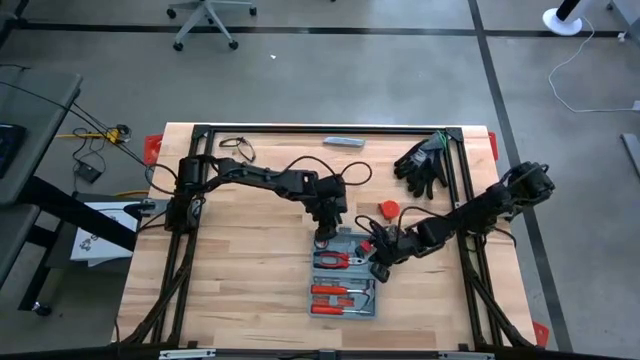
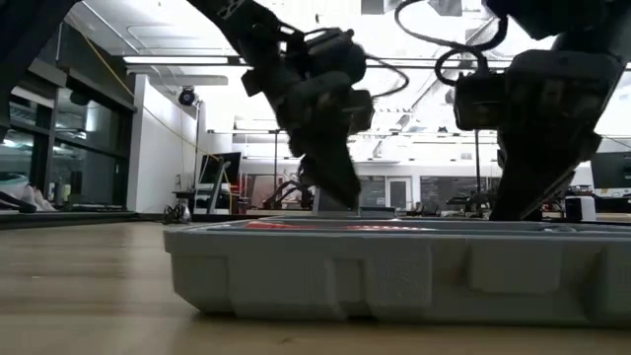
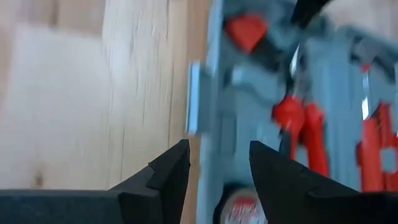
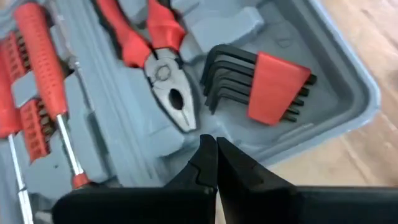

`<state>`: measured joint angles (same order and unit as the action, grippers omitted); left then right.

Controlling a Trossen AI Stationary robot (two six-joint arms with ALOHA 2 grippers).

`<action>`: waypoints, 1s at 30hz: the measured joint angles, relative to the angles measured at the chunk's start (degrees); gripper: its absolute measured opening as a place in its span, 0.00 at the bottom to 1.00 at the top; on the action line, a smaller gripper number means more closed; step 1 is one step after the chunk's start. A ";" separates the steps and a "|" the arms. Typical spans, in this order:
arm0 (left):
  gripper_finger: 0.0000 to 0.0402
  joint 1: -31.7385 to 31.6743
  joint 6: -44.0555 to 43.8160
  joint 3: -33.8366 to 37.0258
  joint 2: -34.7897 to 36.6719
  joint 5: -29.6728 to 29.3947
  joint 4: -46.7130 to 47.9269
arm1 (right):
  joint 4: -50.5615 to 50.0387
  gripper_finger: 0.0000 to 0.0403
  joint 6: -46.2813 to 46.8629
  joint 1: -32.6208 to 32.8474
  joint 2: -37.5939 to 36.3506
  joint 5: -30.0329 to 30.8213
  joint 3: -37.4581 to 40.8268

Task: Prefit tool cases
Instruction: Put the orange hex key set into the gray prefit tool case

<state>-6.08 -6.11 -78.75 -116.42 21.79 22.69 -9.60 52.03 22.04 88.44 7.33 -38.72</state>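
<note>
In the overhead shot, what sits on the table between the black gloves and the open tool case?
A small red round piece lies between the black gloves and the tool case, seen in the high view.

my left wrist view is smeared; the tool case (image 3: 261, 112) runs off its edge, and the round thing between my fingers (image 3: 171, 171) is unreadable.

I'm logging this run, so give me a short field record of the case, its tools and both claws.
case: grey-blue tool case, open on the wooden table
contents: red-handled pliers, hex key set, red-handled hammer, red screwdriver
left claw: open, over the case's far end
right claw: shut, empty, above the case's right edge
elsewhere: black gloves, far right
</note>
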 joint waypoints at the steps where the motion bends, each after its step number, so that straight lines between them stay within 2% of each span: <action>1: 0.39 0.00 -0.24 0.77 0.00 0.01 0.05 | -0.55 0.00 -0.28 -0.37 0.00 0.00 0.00; 8: 0.39 0.58 -2.90 5.14 -0.08 0.13 -3.17 | 1.81 0.00 -4.26 -3.59 1.93 -1.47 0.02; 16: 0.39 1.91 -5.83 6.07 -0.09 0.14 -8.19 | 10.85 0.00 -4.31 -7.86 7.69 -3.56 -0.14; 20: 0.39 2.60 -5.83 6.07 -0.09 -0.27 -8.73 | 15.57 0.00 -3.10 -9.20 7.57 -2.60 0.08; 30: 0.39 2.38 -5.83 6.07 -0.09 -0.03 -11.18 | 20.21 0.00 -8.07 -11.04 7.30 -3.21 0.23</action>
<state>-3.70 -11.94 -72.69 -116.51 21.76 11.51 10.62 43.96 11.00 95.74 4.12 -38.49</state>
